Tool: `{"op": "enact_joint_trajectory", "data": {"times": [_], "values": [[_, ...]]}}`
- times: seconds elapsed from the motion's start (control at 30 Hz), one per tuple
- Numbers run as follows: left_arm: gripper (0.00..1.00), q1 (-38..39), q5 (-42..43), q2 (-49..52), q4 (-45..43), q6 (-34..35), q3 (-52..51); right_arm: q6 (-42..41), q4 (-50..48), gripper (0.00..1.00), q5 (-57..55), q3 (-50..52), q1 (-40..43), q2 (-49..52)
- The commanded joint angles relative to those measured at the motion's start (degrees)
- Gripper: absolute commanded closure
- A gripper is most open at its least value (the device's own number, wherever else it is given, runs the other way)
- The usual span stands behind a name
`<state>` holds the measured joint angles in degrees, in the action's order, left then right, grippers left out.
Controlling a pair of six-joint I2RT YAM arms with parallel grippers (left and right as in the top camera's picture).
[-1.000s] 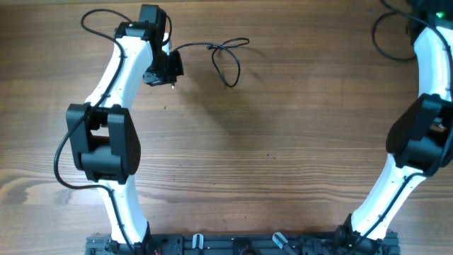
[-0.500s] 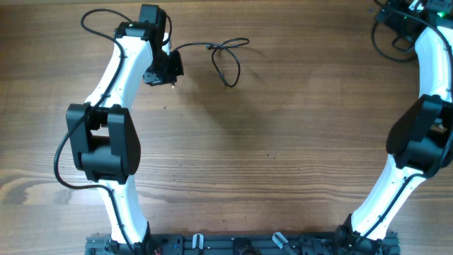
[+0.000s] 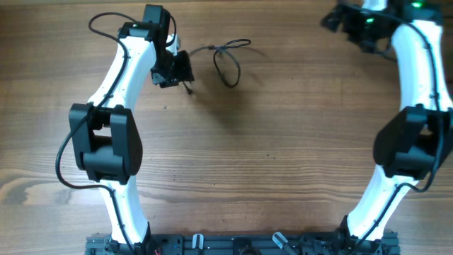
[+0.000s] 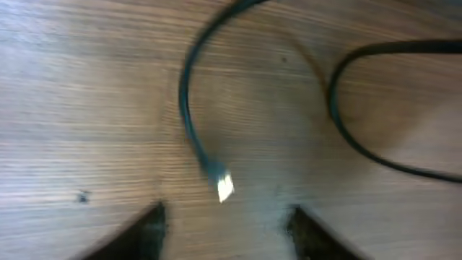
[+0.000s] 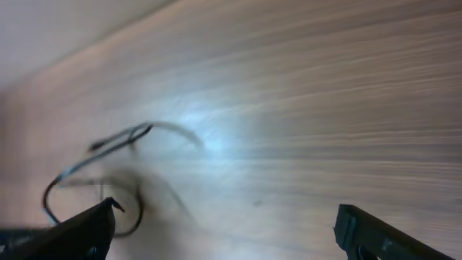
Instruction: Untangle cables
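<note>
While low over cable, left gripper agape

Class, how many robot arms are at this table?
2. The left arm runs up the left side of the table, ending beside a thin black cord; the right arm runs up the right side to the far corner. None hidden.

The cables are black, one plug pale silver. The table is brown with streaky wood grain; the arms are white with black joints.
</note>
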<state>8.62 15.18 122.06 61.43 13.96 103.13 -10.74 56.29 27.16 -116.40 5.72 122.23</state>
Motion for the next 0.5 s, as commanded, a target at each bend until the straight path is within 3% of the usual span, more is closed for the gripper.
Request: {"op": "enact_joint_trajectory", "data": {"times": [0.0,0.17,0.47], "values": [[0.00,1.2,2.2,0.7,-0.2,0.0,-0.2,2.6,1.0,0.00,2.6,-0.5,-4.9,-1.3],[0.00,1.4,1.7,0.7,-0.5,0.0,-0.2,1.9,-0.7,0.00,1.8,-0.5,-10.4,-1.3],[0.00,-3.2,-1.9,-2.2,-1.5,-0.2,2.1,8.4,-7.6,0.00,-0.8,-0.5,-19.7,-1.3]]}}
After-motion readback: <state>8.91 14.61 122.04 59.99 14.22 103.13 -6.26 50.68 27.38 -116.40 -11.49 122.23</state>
